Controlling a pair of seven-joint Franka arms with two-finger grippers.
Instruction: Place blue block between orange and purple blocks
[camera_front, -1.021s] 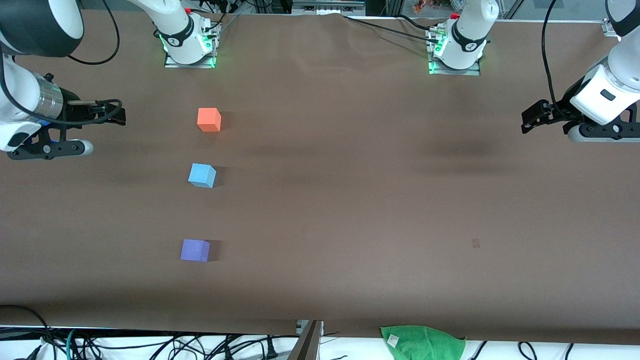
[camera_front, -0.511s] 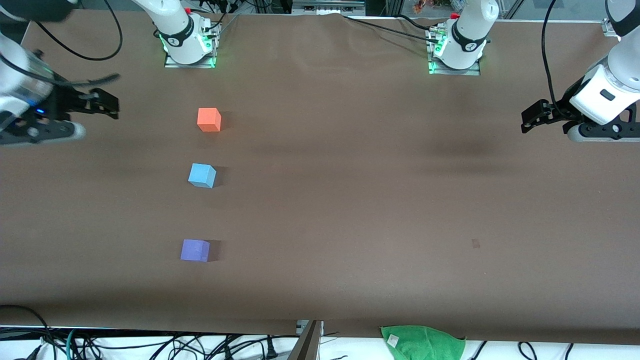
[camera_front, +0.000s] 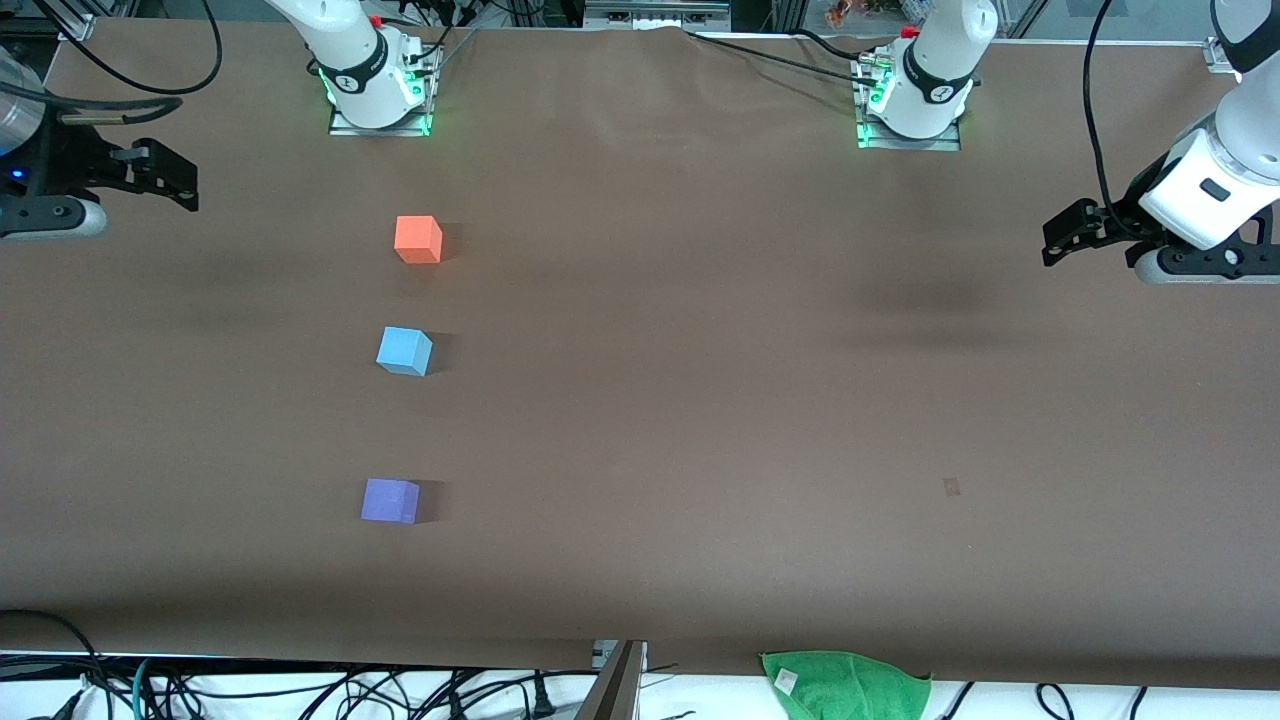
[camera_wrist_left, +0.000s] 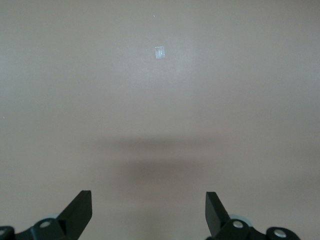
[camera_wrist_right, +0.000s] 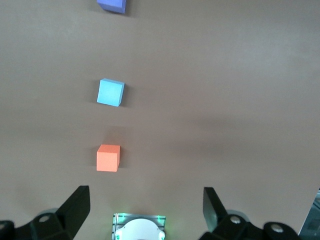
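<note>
Three small cubes stand in a line toward the right arm's end of the table. The orange block is farthest from the front camera, and the purple block is nearest to it. The blue block stands between them, apart from both. My right gripper hangs open and empty over the table's edge at its own end, well clear of the cubes. My left gripper waits open and empty over bare table at the left arm's end.
The two arm bases stand along the table's edge farthest from the front camera. A green cloth lies off the nearest edge. A small tape mark sits on the brown table cover toward the left arm's end.
My right gripper has drawn back toward its end of the table and toward the bases' edge, away from the cubes. The cubes and the left arm have not moved.
</note>
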